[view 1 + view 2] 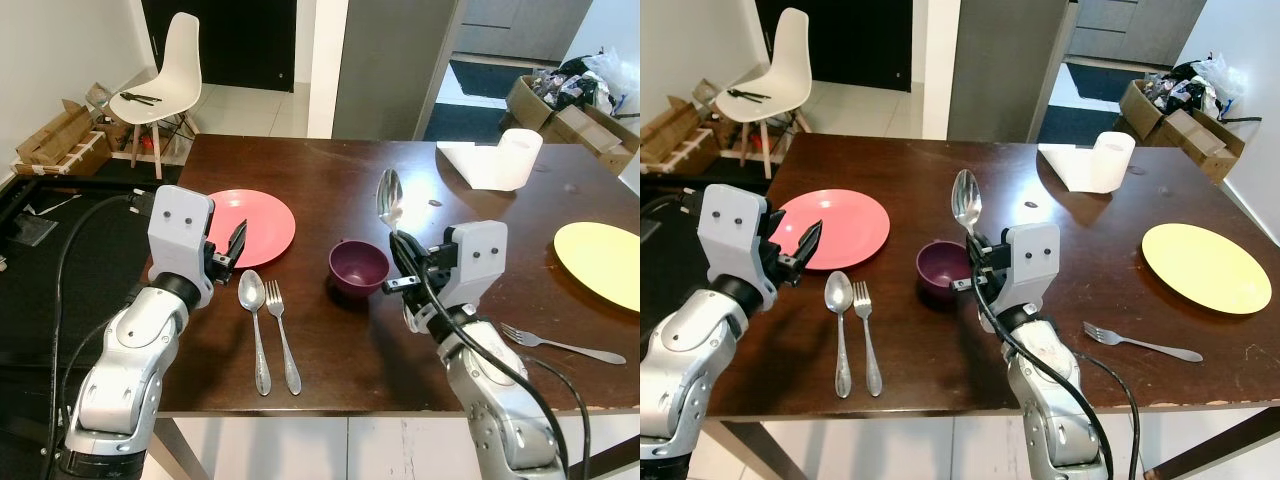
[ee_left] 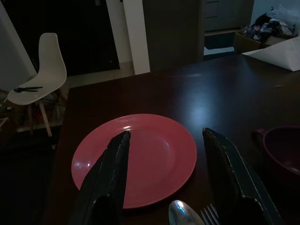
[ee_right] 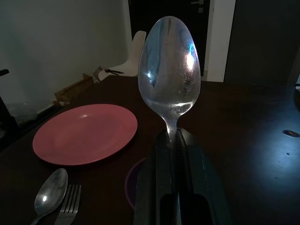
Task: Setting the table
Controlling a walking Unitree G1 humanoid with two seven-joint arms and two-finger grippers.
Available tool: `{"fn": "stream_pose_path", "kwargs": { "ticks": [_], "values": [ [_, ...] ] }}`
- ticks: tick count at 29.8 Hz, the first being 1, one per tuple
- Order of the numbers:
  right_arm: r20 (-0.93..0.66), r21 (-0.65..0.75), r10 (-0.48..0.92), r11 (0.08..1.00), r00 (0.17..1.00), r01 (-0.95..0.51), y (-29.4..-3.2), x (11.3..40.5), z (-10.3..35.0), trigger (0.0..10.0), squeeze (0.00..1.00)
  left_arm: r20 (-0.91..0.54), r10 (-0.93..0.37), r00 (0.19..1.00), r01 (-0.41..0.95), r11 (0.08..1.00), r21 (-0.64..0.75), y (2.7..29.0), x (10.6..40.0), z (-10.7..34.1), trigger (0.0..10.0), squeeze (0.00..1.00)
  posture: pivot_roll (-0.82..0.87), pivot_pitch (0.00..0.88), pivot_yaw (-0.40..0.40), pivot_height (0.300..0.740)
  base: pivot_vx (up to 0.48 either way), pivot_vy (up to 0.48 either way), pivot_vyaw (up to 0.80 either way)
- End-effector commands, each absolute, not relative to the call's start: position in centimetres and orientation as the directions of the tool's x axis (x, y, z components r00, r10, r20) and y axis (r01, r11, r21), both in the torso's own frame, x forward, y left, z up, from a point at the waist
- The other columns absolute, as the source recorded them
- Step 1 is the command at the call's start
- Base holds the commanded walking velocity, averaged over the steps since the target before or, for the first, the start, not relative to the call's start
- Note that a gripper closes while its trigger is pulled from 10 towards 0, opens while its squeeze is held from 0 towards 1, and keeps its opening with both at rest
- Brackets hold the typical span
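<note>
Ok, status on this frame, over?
Right gripper shut on spoon, held upright beside purple bowl. Left gripper open, empty, by pink plate. Yellow plate has fork only beside it.

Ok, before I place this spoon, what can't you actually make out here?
- Held spoon: handle hidden inside the right tool, right wrist view.
- Purple bowl: contents not visible; right wrist view blocks it with the tool.
- Yellow plate: cut off by the left eye view's edge.
- Items on white chair: too small.
</note>
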State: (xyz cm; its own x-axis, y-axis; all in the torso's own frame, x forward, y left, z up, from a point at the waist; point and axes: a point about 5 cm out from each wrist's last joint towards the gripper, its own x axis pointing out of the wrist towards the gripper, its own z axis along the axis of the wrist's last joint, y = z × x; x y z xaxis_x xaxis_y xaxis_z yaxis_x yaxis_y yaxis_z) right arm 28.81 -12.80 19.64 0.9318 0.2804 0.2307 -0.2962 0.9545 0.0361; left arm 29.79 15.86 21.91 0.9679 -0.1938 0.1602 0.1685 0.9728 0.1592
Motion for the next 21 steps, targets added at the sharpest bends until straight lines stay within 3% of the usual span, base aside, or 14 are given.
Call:
{"fn": "stream_pose_path", "kwargs": {
  "ticks": [1,7,21],
  "values": [
    [0.229,0.036,0.27,0.958,0.935,-0.285,-12.95,28.78,19.44,10.0,0.0,0.161,-0.187,0.969,0.162,0.974,0.157,15.87,29.89,21.76,10.0,0.0,-0.03,0.0,0.04,0.74,0.0,0.0,0.0],
    [0.225,0.032,0.272,0.958,0.936,-0.286,-13.01,28.77,19.34,10.0,0.0,0.159,-0.184,0.97,0.161,0.976,0.15,15.79,29.89,21.64,10.0,0.0,-0.03,0.0,0.037,0.74,-0.042,0.0,0.0],
    [0.215,0.021,0.273,0.959,0.938,-0.284,-13.15,28.95,19.14,10.0,0.0,0.157,-0.176,0.972,0.155,0.978,0.14,15.91,29.89,21.52,10.0,0.0,-0.03,0.0,0.034,0.74,-0.355,0.0,0.0]
  ]
}}
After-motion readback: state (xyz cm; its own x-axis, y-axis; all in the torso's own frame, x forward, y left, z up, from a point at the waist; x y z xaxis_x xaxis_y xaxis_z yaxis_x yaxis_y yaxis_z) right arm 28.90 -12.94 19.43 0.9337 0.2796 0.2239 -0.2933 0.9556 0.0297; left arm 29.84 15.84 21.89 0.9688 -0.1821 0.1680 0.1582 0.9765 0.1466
